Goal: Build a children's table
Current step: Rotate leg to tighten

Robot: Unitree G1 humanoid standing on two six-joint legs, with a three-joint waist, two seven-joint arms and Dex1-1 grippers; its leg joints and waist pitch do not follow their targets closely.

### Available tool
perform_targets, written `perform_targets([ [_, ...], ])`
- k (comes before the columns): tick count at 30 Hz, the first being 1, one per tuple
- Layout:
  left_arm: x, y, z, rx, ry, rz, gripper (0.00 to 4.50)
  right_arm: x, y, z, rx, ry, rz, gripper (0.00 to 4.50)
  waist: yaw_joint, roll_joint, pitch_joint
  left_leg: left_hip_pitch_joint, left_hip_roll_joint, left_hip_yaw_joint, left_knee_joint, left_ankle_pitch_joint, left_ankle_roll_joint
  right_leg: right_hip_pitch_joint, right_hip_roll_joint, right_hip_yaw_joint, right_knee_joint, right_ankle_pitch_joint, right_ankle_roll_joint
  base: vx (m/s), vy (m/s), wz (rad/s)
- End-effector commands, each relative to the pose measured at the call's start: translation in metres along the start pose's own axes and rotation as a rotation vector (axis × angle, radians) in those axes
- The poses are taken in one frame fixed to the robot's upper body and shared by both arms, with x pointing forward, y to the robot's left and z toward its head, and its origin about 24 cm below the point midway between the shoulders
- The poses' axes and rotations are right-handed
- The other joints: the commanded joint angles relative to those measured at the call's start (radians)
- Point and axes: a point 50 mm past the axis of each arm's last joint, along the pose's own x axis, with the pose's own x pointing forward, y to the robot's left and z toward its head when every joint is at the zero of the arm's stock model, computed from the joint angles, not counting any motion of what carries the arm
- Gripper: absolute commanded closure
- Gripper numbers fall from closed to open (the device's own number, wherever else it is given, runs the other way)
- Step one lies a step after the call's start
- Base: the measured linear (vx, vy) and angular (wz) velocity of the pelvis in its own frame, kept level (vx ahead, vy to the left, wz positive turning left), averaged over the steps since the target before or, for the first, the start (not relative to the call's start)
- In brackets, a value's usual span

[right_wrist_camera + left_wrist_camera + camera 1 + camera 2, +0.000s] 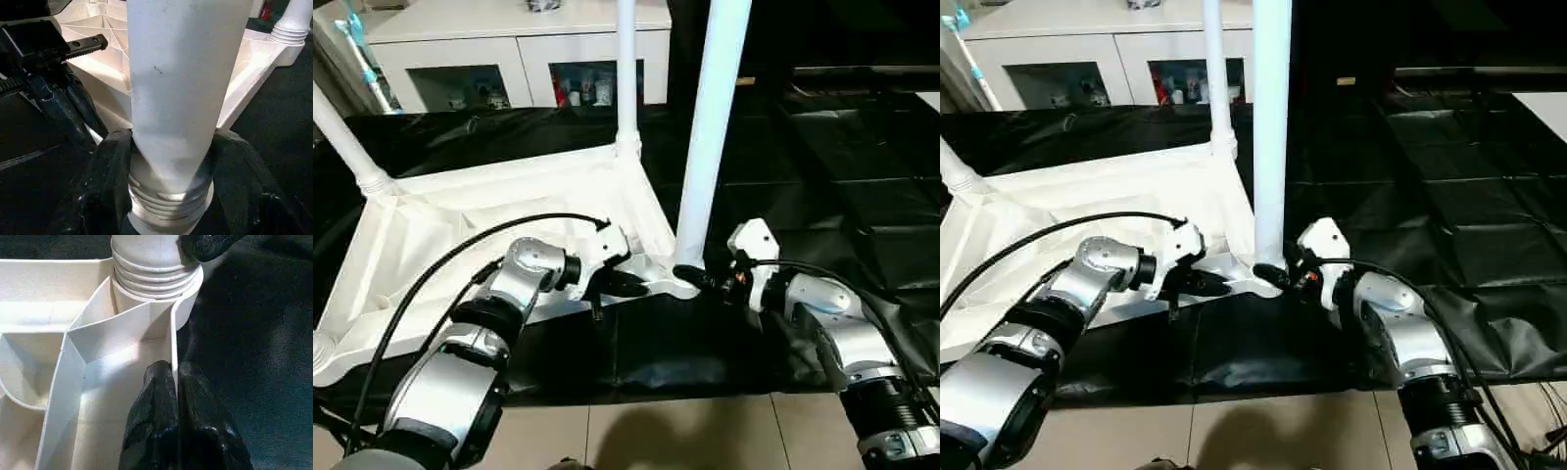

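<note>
Silver forearms frame an upturned table top point(499, 220) on the black tabletop point(862, 196): left gripper point(625, 285) pinches its rim, right gripper point(168, 196) clamps the nearest leg point(710, 137), apparently still being screwed; three legs stand.

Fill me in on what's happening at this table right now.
A humanoid robot is assembling a children's table. The white table top lies upside down on the black-covered work table. The left gripper is shut on the table top's rim beside the near corner socket. The right gripper has its fingers around the base of the leg standing in that socket, its moulded ridges showing. Two more legs already stand in other corners.
</note>
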Motion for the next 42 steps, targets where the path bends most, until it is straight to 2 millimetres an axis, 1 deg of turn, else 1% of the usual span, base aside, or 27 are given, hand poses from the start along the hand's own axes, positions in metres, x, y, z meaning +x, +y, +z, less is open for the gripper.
perform_targets([
  [1,0.001,-0.0034,-0.0002,0.004,-0.005,-0.039,4.5,0.0035,0.0042,-0.0079,-0.011,0.058,0.027,2.43,-0.001,-0.019,-0.073,0.012,0.049,-0.015,-0.068,-0.17,0.099,0.054,-0.062,0.038,-0.069,-0.204,-0.242,0.0,0.0,0.0],
  [3,0.0011,-0.0035,-0.0003,0.005,-0.004,-0.04,4.5,0.0035,0.0046,-0.0082,-0.012,0.058,0.027,2.43,0.0,-0.019,-0.074,0.012,0.05,-0.015,-0.067,-0.168,0.101,0.054,-0.062,0.038,-0.069,-0.201,-0.243,0.0,0.0,0.0],
  [5,0.0011,-0.0036,-0.0003,0.005,-0.004,-0.041,4.5,0.0042,0.0029,-0.0093,0.024,0.058,0.001,2.43,-0.001,-0.018,-0.073,0.012,0.049,-0.015,-0.067,-0.165,0.102,0.055,-0.061,0.037,-0.068,-0.198,-0.244,0.0,0.0,0.0],
  [6,0.0011,-0.0036,-0.0003,0.004,-0.004,-0.041,4.5,0.0043,0.0027,-0.0093,0.028,0.058,-0.001,2.08,-0.001,-0.018,-0.074,0.012,0.049,-0.015,-0.067,-0.165,0.103,0.055,-0.061,0.037,-0.068,-0.195,-0.244,0.0,0.0,0.0],
  [7,0.0011,-0.0036,-0.0004,0.005,-0.003,-0.04,4.5,0.0049,0.0019,-0.0097,0.054,0.053,-0.006,1.88,-0.001,-0.019,-0.074,0.011,0.049,-0.015,-0.067,-0.167,0.102,0.055,-0.061,0.037,-0.068,-0.199,-0.244,0.0,0.0,0.0],
  [8,0.0011,-0.0035,-0.0006,0.007,-0.001,-0.038,4.5,0.0052,0.0023,-0.0097,0.053,0.051,0.0,1.74,-0.002,-0.019,-0.073,0.01,0.048,-0.015,-0.068,-0.169,0.102,0.056,-0.062,0.037,-0.068,-0.203,-0.244,0.0,0.0,0.0],
  [9,0.0011,-0.0036,-0.0006,0.006,-0.002,-0.039,4.5,0.0054,0.0027,-0.0096,0.05,0.051,0.003,1.72,-0.003,-0.018,-0.073,0.012,0.049,-0.015,-0.068,-0.173,0.098,0.055,-0.062,0.036,-0.07,-0.214,-0.242,0.0,0.0,0.0],
  [10,0.0012,-0.0038,-0.0008,0.005,-0.001,-0.04,4.5,0.0064,0.0031,-0.0098,0.029,0.059,-0.003,1.54,-0.003,-0.019,-0.073,0.012,0.049,-0.015,-0.068,-0.174,0.097,0.054,-0.062,0.037,-0.071,-0.216,-0.242,0.0,0.0,0.0],
  [11,0.0013,-0.0038,-0.0008,0.005,-0.001,-0.041,4.5,0.0065,0.0031,-0.01,0.026,0.061,-0.005,1.54,-0.002,-0.018,-0.073,0.013,0.049,-0.015,-0.068,-0.171,0.094,0.053,-0.062,0.038,-0.07,-0.212,-0.243,0.0,0.0,0.0],
  [12,0.0014,-0.004,-0.0009,0.003,-0.002,-0.042,4.5,0.0074,0.0037,-0.0105,0.011,0.069,-0.006,1.32,-0.002,-0.019,-0.074,0.012,0.049,-0.015,-0.068,-0.169,0.093,0.054,-0.061,0.037,-0.068,-0.206,-0.242,0.0,0.0,0.0],
  [17,0.0012,-0.0041,-0.0007,0.004,-0.002,-0.042,4.5,0.0095,0.0047,-0.0107,0.019,0.069,-0.006,1.32,0.0,-0.018,-0.074,0.013,0.05,-0.014,-0.067,-0.166,0.095,0.055,-0.062,0.038,-0.067,-0.192,-0.247,0.0,0.0,0.0],
  [18,0.0011,-0.0041,-0.0008,0.004,-0.001,-0.042,4.5,0.0097,0.0045,-0.0105,0.021,0.068,-0.008,1.32,0.001,-0.016,-0.075,0.012,0.049,-0.015,-0.067,-0.163,0.097,0.055,-0.062,0.037,-0.066,-0.185,-0.247,0.0,0.0,0.0],
  [20,0.001,-0.0041,-0.0009,0.004,-0.001,-0.042,4.5,0.0098,0.0043,-0.0104,0.017,0.068,-0.007,1.32,0.0,-0.019,-0.074,0.012,0.049,-0.014,-0.067,-0.166,0.099,0.055,-0.062,0.037,-0.067,-0.189,-0.247,0.0,0.0,0.0],
  [24,0.0008,-0.004,-0.0007,0.004,-0.001,-0.042,4.5,0.0094,0.004,-0.0095,0.026,0.056,-0.004,1.32,0.001,-0.017,-0.074,0.013,0.05,-0.015,-0.067,-0.166,0.098,0.055,-0.062,0.037,-0.067,-0.19,-0.247,0.0,0.0,0.0],
  [25,0.0008,-0.004,-0.0007,0.004,0.0,-0.043,4.5,0.0092,0.004,-0.009,0.029,0.05,-0.001,1.47,0.001,-0.017,-0.075,0.012,0.05,-0.015,-0.066,-0.164,0.099,0.055,-0.062,0.038,-0.066,-0.184,-0.249,0.0,0.0,0.0],
  [26,0.0007,-0.004,-0.0007,0.004,0.0,-0.043,4.5,0.0092,0.0039,-0.0089,0.03,0.049,-0.001,1.47,0.001,-0.017,-0.074,0.013,0.05,-0.015,-0.067,-0.165,0.099,0.055,-0.061,0.037,-0.066,-0.184,-0.249,0.0,0.0,0.0],
  [28,0.0008,-0.004,-0.0007,0.003,0.0,-0.044,4.5,0.0092,0.004,-0.009,0.031,0.048,-0.002,1.67,0.001,-0.017,-0.075,0.013,0.05,-0.015,-0.066,-0.163,0.1,0.055,-0.061,0.037,-0.066,-0.179,-0.251,0.0,0.0,0.0],
  [29,0.0009,-0.0041,-0.0006,0.003,-0.001,-0.044,4.5,0.0091,0.004,-0.009,0.033,0.048,-0.002,1.71,0.001,-0.016,-0.075,0.013,0.05,-0.015,-0.067,-0.164,0.1,0.055,-0.061,0.037,-0.066,-0.18,-0.251,0.0,0.0,0.0],
  [35,0.0014,-0.0044,-0.0003,0.002,-0.001,-0.048,4.5,0.01,0.0063,-0.0097,0.041,0.043,0.005,1.8,0.001,-0.017,-0.074,0.013,0.05,-0.015,-0.067,-0.167,0.098,0.055,-0.062,0.037,-0.067,-0.188,-0.25,0.0,0.0,0.0],
  [37,0.0014,-0.0046,-0.0006,0.001,0.0,-0.049,4.5,0.0103,0.0069,-0.01,0.044,0.041,0.006,1.81,0.001,-0.014,-0.074,0.013,0.05,-0.015,-0.068,-0.17,0.097,0.055,-0.061,0.037,-0.066,-0.188,-0.249,0.0,0.0,0.0],
  [39,0.0015,-0.0048,-0.0009,0.0,0.001,-0.05,4.5,0.0104,0.0073,-0.0103,0.048,0.039,0.005,1.81,0.001,-0.017,-0.075,0.013,0.05,-0.015,-0.067,-0.167,0.096,0.056,-0.061,0.037,-0.066,-0.181,-0.25,0.0,0.0,0.0],
  [42,0.0015,-0.005,-0.0013,-0.002,0.002,-0.051,4.5,0.0105,0.0074,-0.0106,0.052,0.037,0.0,1.81,0.001,-0.016,-0.075,0.013,0.05,-0.015,-0.067,-0.166,0.097,0.055,-0.061,0.037,-0.066,-0.183,-0.251,0.0,0.0,0.0],
])
